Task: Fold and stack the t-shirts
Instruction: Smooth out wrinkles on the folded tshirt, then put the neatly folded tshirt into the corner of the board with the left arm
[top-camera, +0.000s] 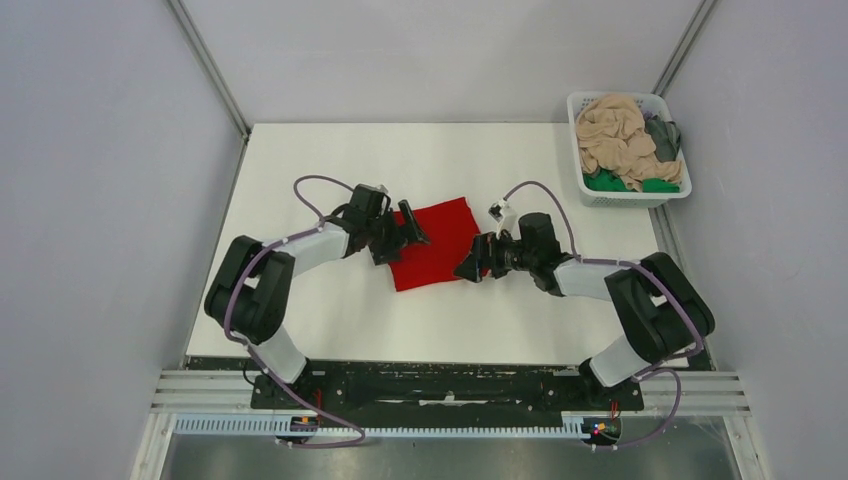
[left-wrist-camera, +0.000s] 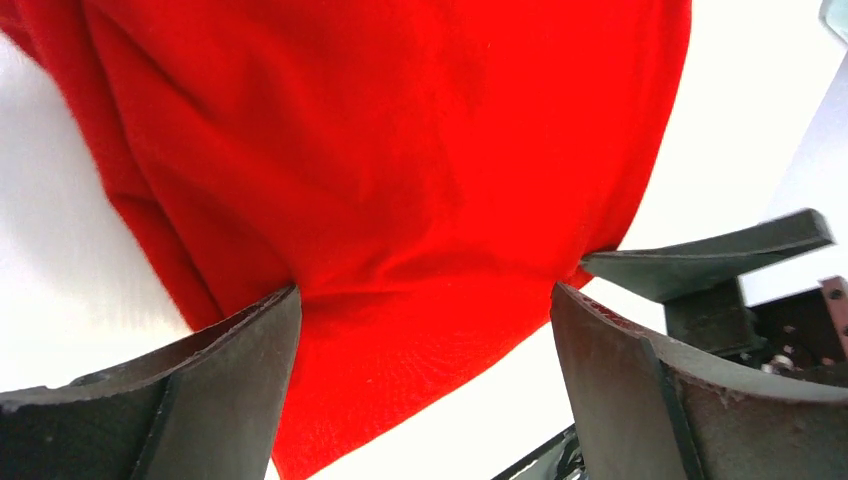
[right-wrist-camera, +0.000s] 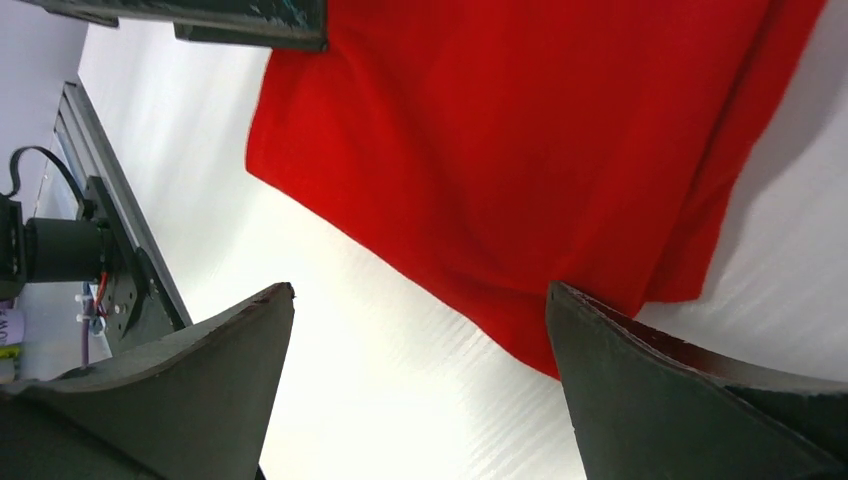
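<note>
A bright red t-shirt lies folded into a rough square in the middle of the white table. My left gripper is open at its left edge, fingers spread over the cloth; the red shirt fills the left wrist view. My right gripper is open at the shirt's right front corner; the shirt shows between and beyond its fingers. Neither gripper holds cloth. Peach-beige, dark grey and green shirts lie crumpled in the basket.
A white slotted plastic basket stands at the table's back right corner. Grey walls enclose the table on the left, back and right. The black and silver mounting rail runs along the near edge.
</note>
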